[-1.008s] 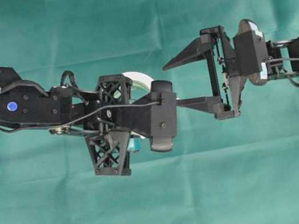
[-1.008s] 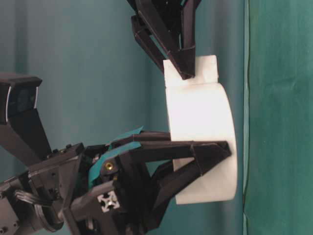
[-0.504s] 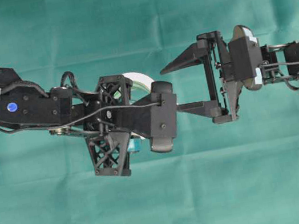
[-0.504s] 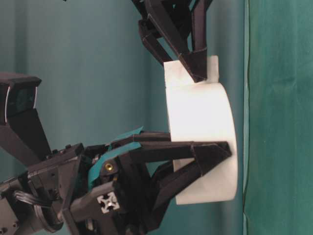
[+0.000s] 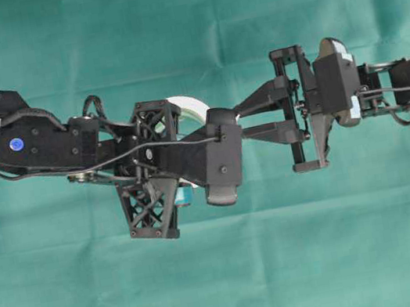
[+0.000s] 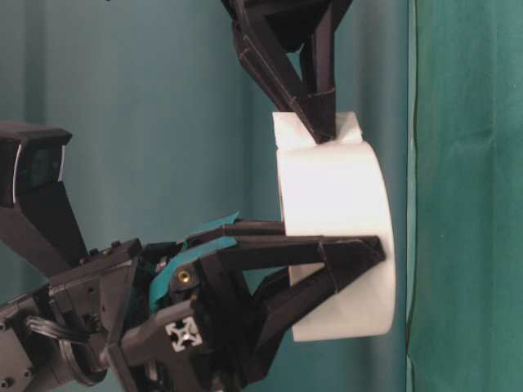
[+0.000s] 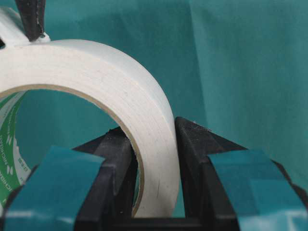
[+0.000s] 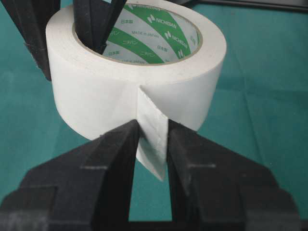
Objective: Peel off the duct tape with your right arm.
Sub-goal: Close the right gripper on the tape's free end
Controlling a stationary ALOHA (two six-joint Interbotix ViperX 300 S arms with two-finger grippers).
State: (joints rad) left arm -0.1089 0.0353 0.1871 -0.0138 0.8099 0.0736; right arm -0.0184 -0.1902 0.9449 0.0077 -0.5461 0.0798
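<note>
Robot lab bench — green cloth (image 5: 227,277)

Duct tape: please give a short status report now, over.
Right gripper shut on the loose tab. Left gripper clamps the duct tape wall, one finger inside the core. Nothing in the way.

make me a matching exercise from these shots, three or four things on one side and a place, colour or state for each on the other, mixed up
Things:
1. duct tape
2. loose tab
3. left gripper
4. tablecloth

States:
A. plain green, under both arms
B. pinched between the right gripper's two fingers
C. clamped on the roll's wall, one finger inside the core and one outside
D. white ring with green print inside its core

Pairs: 1-D, 2-B, 3-C, 4-A
</note>
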